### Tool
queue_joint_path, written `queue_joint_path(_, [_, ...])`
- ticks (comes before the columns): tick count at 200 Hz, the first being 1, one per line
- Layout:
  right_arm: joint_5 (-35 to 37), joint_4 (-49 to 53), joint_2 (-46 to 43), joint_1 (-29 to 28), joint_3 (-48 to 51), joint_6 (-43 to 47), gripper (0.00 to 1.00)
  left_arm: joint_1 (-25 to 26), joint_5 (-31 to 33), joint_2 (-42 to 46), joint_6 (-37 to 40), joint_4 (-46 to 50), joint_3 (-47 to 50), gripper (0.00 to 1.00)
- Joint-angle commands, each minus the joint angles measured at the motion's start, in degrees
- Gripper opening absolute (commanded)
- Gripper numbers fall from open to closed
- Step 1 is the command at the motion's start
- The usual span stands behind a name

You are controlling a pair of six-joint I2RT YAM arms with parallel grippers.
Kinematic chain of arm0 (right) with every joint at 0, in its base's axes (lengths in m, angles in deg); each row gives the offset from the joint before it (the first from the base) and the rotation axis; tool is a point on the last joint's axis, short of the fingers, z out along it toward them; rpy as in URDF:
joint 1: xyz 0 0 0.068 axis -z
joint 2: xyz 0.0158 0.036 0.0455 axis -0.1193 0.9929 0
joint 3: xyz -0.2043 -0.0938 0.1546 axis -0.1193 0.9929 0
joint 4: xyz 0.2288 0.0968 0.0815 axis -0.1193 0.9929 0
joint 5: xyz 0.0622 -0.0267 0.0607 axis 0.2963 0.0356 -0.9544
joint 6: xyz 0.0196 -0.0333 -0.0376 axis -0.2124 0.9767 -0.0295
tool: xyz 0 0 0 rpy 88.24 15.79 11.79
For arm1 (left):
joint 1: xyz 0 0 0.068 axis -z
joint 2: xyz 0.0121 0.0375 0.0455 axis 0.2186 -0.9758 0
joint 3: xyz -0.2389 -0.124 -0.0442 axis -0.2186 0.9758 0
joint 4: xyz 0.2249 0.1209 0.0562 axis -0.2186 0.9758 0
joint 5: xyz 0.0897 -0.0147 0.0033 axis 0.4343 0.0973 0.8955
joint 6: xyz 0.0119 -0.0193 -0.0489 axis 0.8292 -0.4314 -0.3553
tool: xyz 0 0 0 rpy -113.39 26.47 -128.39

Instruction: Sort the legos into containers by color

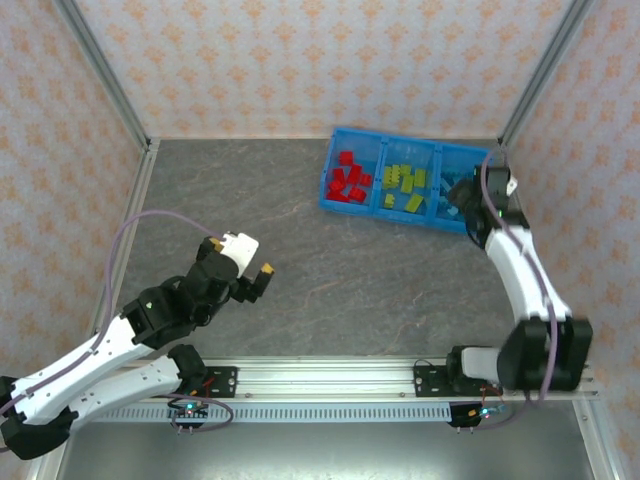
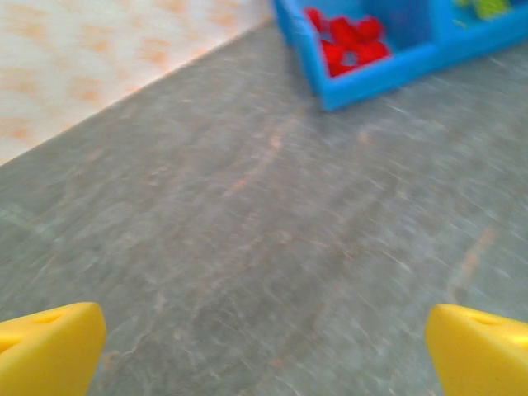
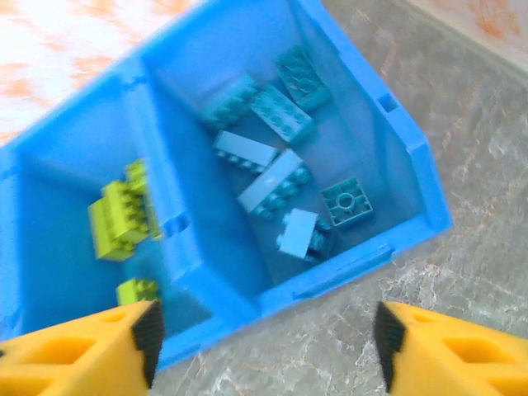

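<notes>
All legos (image 1: 348,182) in view lie color-sorted in the tray (image 1: 328,172). Sorting appears complete. Left end effector (image 2: 264,346), over desk (image 2: 247,231), and right end effector (image 3: 264,338), above blue legos (image 3: 272,177), stand wide, empty.

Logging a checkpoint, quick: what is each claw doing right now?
Left claw: open, holding nothing.
Right claw: open, holding nothing, over the blue tray.

1. Top external is looking down from high, covering the whole table (image 1: 280,230).
2. Left wrist is looking low across it toward the distant blue tray (image 2: 379,74), upper right.
3. Right wrist is looking down close onto that tray, which all views are sharing.
</notes>
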Motion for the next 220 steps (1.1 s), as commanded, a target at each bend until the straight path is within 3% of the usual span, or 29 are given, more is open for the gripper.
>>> queue_joint_path(1, [3.59, -9.88, -11.24, -1.79, 11.88, 7.41, 0.74, -2.96, 16.34, 2.74, 0.37, -14.60, 7.40, 1.00])
queue_joint_path(26, [9.24, -21.22, -19.47, -1.98, 26.32, 12.90, 0.81, -13.92, 14.29, 3.70, 3.33, -25.74, 15.73, 1.00])
queue_joint_path(44, [11.27, -36.33, -18.84, -2.02, 35.99, 15.32, 0.86, -21.37, 10.84, 1.38, 2.61, -34.32, 20.82, 1.00])
queue_joint_path(60, [11.94, -46.66, -11.66, -1.89, 39.17, 16.69, 0.92, -26.75, 6.51, -4.05, 1.70, -42.57, 24.21, 1.00])
queue_joint_path(82, [12.14, -49.84, 0.41, -1.92, 34.46, 17.78, 0.92, -32.54, 0.97, -14.69, 1.57, -52.81, 25.84, 1.00])
queue_joint_path(94, [11.92, -59.30, 6.00, -1.95, 34.91, 19.30, 0.93, -34.66, -1.21, -20.15, 2.71, -61.27, 27.28, 1.00])
queue_joint_path(110, [13.71, -63.94, 12.64, -1.68, 32.68, 21.71, 0.95, -39.04, -6.13, -27.24, 2.48, -70.33, 27.66, 1.00])
queue_joint_path(128, [9.20, -75.62, 22.30, -2.40, 33.02, 25.37, 0.96, -42.43, -11.94, -33.03, 3.20, -74.43, 25.23, 1.00])
queue_joint_path(141, [9.14, -65.64, 19.10, -2.72, 30.94, 24.79, 1.00, -44.61, -15.84, -37.87, 1.30, -76.40, 23.55, 1.00])
queue_joint_path(157, [9.97, -70.06, 20.38, -2.76, 31.94, 24.90, 0.99, -45.27, -17.12, -49.58, 2.29, -88.39, 22.57, 1.00])
queue_joint_path(160, [10.25, -67.95, 19.85, -2.87, 31.29, 24.71, 0.99, -45.26, -17.19, -49.13, 1.96, -87.09, 21.60, 1.00])
queue_joint_path(168, [9.26, -66.83, 19.94, -2.76, 30.76, 25.04, 0.99, -45.91, -18.29, -45.69, 0.47, -71.84, 17.70, 1.00])
queue_joint_path(178, [8.24, -66.60, 19.94, -2.81, 30.51, 25.55, 0.99, -46.25, -18.49, -47.42, 0.86, -80.14, 20.17, 1.00])
queue_joint_path(187, [7.91, -66.59, 20.00, -2.85, 30.51, 25.73, 0.99, -46.16, -17.16, -46.24, 0.02, -75.45, 18.93, 1.00])
queue_joint_path(195, [7.91, -66.47, 19.99, -2.84, 30.50, 25.73, 0.99, -46.13, -17.08, -47.08, 0.43, -79.01, 19.90, 1.00])
queue_joint_path(220, [7.88, -66.33, 20.04, -2.83, 30.37, 25.73, 0.99, -46.05, -18.24, -46.61, 0.63, -75.86, 18.72, 1.00])
